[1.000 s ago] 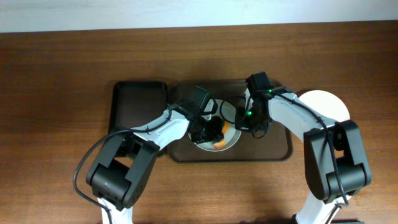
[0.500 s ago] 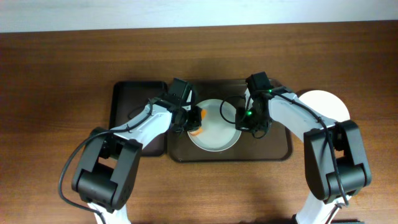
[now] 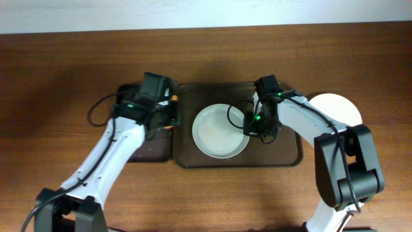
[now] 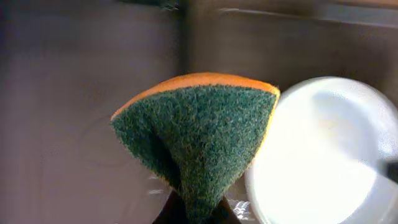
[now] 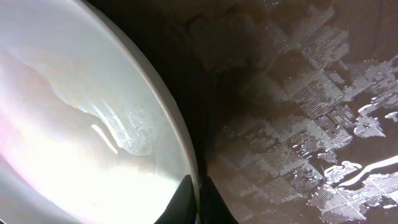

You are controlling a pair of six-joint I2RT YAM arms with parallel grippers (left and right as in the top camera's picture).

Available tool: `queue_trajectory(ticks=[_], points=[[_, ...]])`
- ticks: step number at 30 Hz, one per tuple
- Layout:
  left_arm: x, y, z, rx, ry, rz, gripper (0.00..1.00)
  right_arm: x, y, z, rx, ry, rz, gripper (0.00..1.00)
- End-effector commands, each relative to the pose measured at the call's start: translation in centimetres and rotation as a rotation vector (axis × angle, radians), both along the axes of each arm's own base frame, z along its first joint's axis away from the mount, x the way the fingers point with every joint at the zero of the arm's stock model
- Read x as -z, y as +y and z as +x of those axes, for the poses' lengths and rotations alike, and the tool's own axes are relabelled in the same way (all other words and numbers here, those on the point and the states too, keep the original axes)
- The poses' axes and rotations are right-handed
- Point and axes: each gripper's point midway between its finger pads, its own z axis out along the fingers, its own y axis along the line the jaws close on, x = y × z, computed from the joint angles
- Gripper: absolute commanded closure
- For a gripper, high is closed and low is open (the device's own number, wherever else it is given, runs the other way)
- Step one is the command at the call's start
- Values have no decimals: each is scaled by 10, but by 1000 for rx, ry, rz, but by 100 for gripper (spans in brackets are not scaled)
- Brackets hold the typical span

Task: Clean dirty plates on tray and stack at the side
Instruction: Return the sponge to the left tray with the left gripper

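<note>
A pale round plate [image 3: 220, 131] lies in the dark brown tray [image 3: 286, 156]; its centre looks clean. My right gripper [image 3: 253, 127] is shut on its right rim; in the right wrist view the fingers [image 5: 199, 200] pinch the plate's edge [image 5: 81, 124] over the wet tray floor [image 5: 298, 112]. My left gripper [image 3: 165, 113] is over the right edge of the narrower black tray [image 3: 136, 103], shut on a green-and-orange sponge [image 4: 199, 140]; the plate [image 4: 323, 155] shows to its right. Another white plate [image 3: 338, 105] lies on the table right of the brown tray, partly hidden by my right arm.
The black tray and the brown tray stand side by side at the table's middle. Wooden table surface [image 3: 64, 77] surrounds them. The far table edge [image 3: 206, 27] runs along the top.
My left gripper has carried the sponge off the plate, leftward, to the black tray's right edge. The plate's centre now shows uncovered. The right gripper has not moved.
</note>
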Motion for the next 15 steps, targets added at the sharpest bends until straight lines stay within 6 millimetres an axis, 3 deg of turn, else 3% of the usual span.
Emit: queue_trajectory(ticks=[1, 5, 15], points=[[13, 49, 1, -84, 41, 118, 100, 4, 0, -2, -15, 4, -13, 96], [37, 65, -2, -62, 112, 158, 100, 4, 0, -2, -15, 4, -13, 96], [115, 63, -18, 22, 327, 195, 100, 4, 0, -2, -15, 4, -13, 95]])
